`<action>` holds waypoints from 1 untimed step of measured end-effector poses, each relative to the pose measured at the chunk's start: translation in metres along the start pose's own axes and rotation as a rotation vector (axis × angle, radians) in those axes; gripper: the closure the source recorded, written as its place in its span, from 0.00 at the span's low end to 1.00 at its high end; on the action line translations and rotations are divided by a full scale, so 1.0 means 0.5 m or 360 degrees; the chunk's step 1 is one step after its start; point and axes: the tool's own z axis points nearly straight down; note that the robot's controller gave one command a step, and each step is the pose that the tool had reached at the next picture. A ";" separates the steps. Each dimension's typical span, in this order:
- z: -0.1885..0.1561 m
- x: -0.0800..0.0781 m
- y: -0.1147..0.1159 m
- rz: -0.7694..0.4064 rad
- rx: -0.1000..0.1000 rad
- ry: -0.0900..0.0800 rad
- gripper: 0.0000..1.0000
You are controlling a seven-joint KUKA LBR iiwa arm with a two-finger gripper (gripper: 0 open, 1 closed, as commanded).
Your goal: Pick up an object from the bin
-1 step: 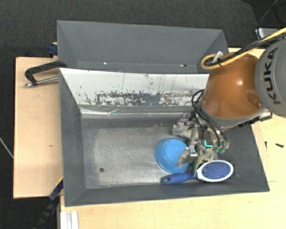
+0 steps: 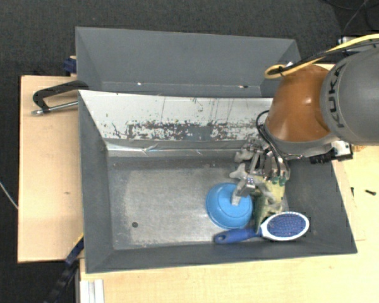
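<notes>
Even overhead light, fairly bright. Glare strip along bin [image 2: 177, 109] back wall, soft shadow beneath arm [image 2: 300, 106], surroundings dark.

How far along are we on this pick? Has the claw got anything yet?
Done: the approach. The claw is low in the bin, at the right front, right over a blue round cup-like thing. In hand: lining up on that thing; I cannot see a grip on it. Left: gripping and lifting. The blue thing lies on the floor; the blue-handled brush beside it lies across the floor's edge, its head on the sloping side.
</notes>
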 end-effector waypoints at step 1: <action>-0.022 -0.113 -0.163 0.0375 -0.0012 -0.0040 0.00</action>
